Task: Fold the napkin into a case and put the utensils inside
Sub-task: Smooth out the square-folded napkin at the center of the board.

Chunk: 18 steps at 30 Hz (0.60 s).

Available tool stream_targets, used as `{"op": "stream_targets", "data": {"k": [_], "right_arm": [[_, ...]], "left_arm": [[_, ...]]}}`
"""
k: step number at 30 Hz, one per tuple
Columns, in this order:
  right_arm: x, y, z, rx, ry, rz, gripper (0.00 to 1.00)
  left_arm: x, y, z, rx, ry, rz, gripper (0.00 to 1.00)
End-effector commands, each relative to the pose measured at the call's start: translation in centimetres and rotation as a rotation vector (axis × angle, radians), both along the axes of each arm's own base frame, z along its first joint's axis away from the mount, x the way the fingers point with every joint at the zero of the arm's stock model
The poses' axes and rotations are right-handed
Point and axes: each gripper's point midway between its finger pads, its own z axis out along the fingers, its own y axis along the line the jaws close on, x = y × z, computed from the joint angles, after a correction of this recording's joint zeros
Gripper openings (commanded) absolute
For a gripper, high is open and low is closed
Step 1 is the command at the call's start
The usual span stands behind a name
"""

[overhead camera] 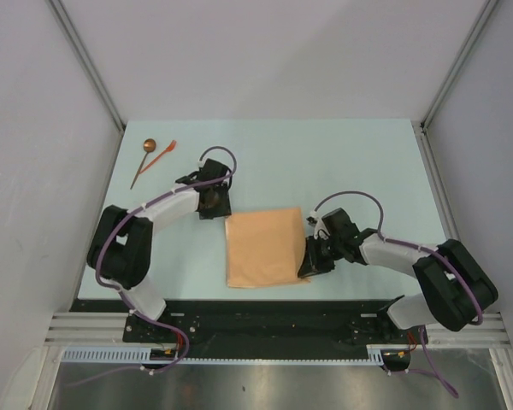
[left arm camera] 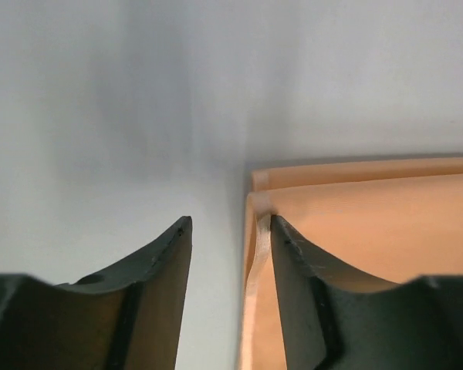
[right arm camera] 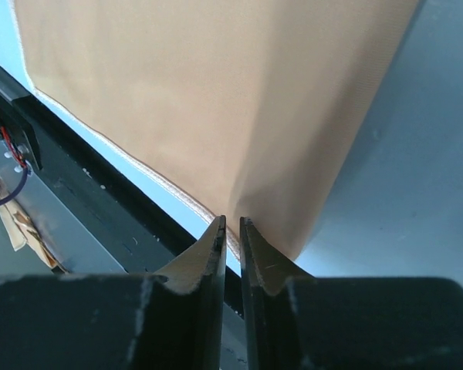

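Note:
The tan-orange napkin [overhead camera: 266,248] lies folded in layers mid-table, near the front edge. My left gripper [overhead camera: 215,203] hovers at its far left corner. In the left wrist view that gripper [left arm camera: 230,223] is open, with bare table between the fingers and the napkin's [left arm camera: 370,223] hemmed edge brushing the right finger. My right gripper [overhead camera: 313,260] sits at the napkin's near right corner. Seen from the right wrist, it [right arm camera: 232,223] is shut on the hem of the napkin [right arm camera: 216,100], and the cloth rises toward the jaws. The utensils lie at the far left: a dark-handled spoon [overhead camera: 144,161] and an orange-red fork [overhead camera: 163,155].
The pale table [overhead camera: 342,154] is enclosed by grey walls at the back and both sides. A black rail [right arm camera: 100,200] runs along the table's near edge, just below the right gripper. Both arm bases stand on that rail.

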Motion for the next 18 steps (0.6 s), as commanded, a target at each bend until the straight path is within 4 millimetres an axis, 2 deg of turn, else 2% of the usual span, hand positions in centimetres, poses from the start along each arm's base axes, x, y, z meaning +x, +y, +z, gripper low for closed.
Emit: {"op": "stream_targets", "data": {"k": [1,3,4,5,7,9,11,13,16,18], "right_arm": [[0.2,0.5,2.4,0.043,-0.034,-0.008,0.18],[-0.2,0.8,3.2,0.064,-0.039,-0.002,0.21],[-0.4,0.8,3.3,0.068,-0.037,0.000,0.22],[-0.5,0.9,3.3,0.074,-0.039,-0.001,0.23],[-1.2,0.6,2.3,0.075,-0.010,-0.017,0.24],[-1.3,0.5,1.6,0.082,0.002,-0.030,0.23],[-1.1,-0.6,0.1,0.050,-0.011,-0.068,0.23],[-0.9,-1.5,-1.1,0.012,-0.002,-0.086,0.21],[-0.8,-1.1,-1.0,0.024,0.000,-0.076,0.20],[-0.5,-0.9,-0.5,0.028,-0.005,-0.070,0.20]], "left_arm": [[0.7,0.8,7.3,0.121,-0.210,0.015,0.55],[-0.5,-0.7,7.6,0.088,-0.214,-0.044,0.56],[-1.6,-2.0,7.0,0.053,-0.196,-0.086,0.55],[-2.9,-4.2,6.2,-0.054,-0.140,-0.147,0.44],[-4.7,-6.3,4.0,-0.155,-0.085,-0.183,0.31],[-5.4,-6.3,2.5,-0.155,-0.054,-0.169,0.27],[-5.4,-5.9,1.8,-0.129,-0.047,-0.168,0.23],[-4.5,-5.6,2.7,-0.110,-0.094,-0.157,0.22],[-2.9,-5.6,4.5,-0.094,-0.163,-0.168,0.27],[-2.7,-5.8,4.8,-0.092,-0.152,-0.190,0.25]]}}
